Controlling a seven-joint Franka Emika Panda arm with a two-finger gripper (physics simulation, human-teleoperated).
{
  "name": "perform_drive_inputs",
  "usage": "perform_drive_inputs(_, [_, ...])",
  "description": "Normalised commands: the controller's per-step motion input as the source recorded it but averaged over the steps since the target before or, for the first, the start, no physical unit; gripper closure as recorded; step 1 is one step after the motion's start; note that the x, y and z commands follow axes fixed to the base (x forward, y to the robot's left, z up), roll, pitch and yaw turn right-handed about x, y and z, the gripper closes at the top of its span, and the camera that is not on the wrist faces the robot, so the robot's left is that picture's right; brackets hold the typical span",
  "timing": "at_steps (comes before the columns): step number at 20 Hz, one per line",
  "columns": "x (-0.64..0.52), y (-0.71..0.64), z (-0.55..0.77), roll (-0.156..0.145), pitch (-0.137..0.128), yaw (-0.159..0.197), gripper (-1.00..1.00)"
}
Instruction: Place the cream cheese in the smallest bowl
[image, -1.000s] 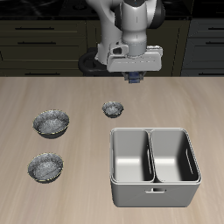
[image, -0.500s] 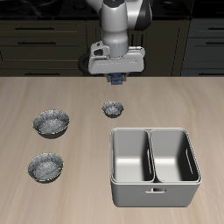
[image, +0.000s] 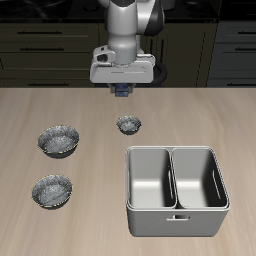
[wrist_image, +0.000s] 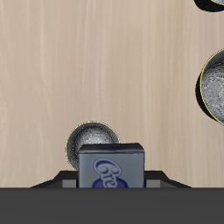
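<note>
Glossy white rounded arm (image: 128, 25) with darker grey shading at the joints. Ends in a wide, pale grey boxy gripper (image: 121, 91) housing, dark fingers beneath. Black, flat-edged gripper body in wrist view.

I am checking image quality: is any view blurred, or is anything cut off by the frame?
Exterior view: sharp, evenly lit, soft shadows under the smallest bowl. Wrist view: also sharp; the cream cheese hides part of the table, and the larger bowls are cut by the frame edge.
</note>
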Motion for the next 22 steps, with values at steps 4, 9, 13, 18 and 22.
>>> perform_drive_inputs(4, [0.21, -0.19, -0.06, -0.049, -0.041, 0.027, 1.0])
perform_drive_inputs(9, [0.19, -0.01, -0.12, -0.022, -0.017, -0.005, 1.0])
perform_drive_inputs(13, [0.22, 0.08, -0.18, 0.003, 0.024, -0.036, 1.0])
perform_drive_inputs(18, [0.13, 0.09, -0.19, 0.012, 0.028, -0.039, 1.0])
perform_drive_inputs(22, [0.08, 0.14, -0.16, 0.025, 0.0, 0.008, 1.0])
